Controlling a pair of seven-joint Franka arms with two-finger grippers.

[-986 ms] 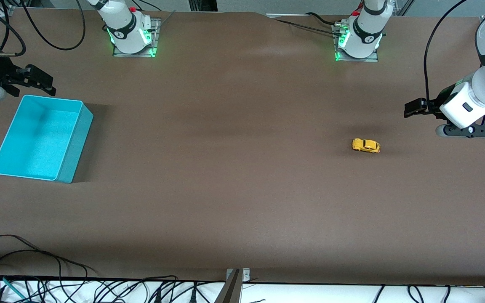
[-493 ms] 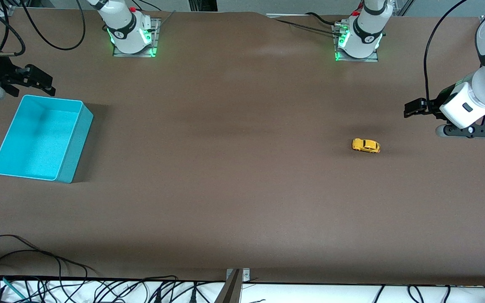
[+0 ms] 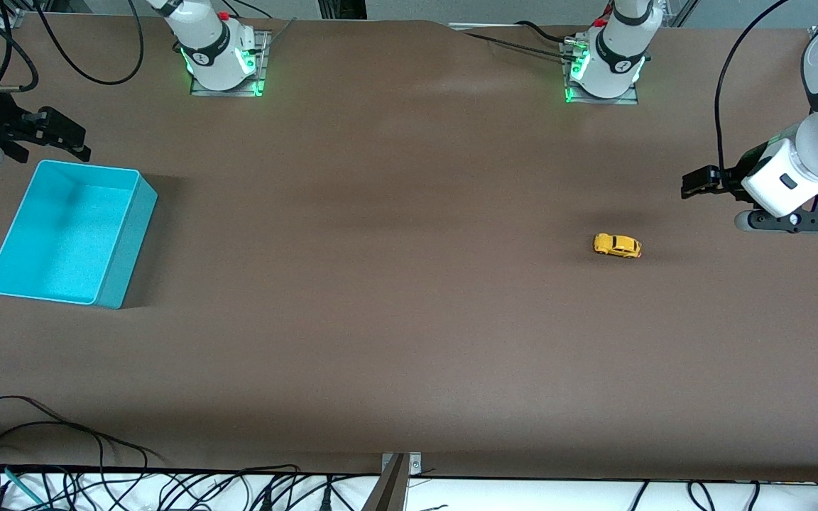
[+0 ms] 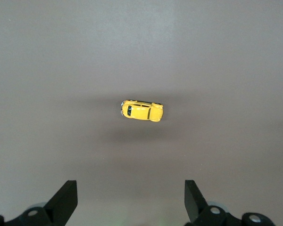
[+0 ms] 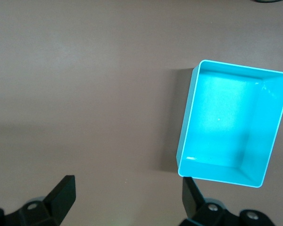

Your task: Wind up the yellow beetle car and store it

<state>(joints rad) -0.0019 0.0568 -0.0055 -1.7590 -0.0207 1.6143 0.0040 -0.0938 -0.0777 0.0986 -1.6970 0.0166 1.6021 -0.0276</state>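
No text, label, brand, number or sign can be read anywhere in these views. The small dark marks on the two arm bases (image 3: 219,53) near the green lights are too small to make out.

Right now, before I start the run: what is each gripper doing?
Left gripper: open, holding nothing, over the table near the yellow beetle car.
Right gripper: open, holding nothing, by the turquoise bin.

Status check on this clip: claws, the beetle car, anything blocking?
Left claw open, empty, up near the yellow beetle car. Right claw open, empty, by the turquoise bin. Car on its wheels on the table, untouched. Nothing in the way.
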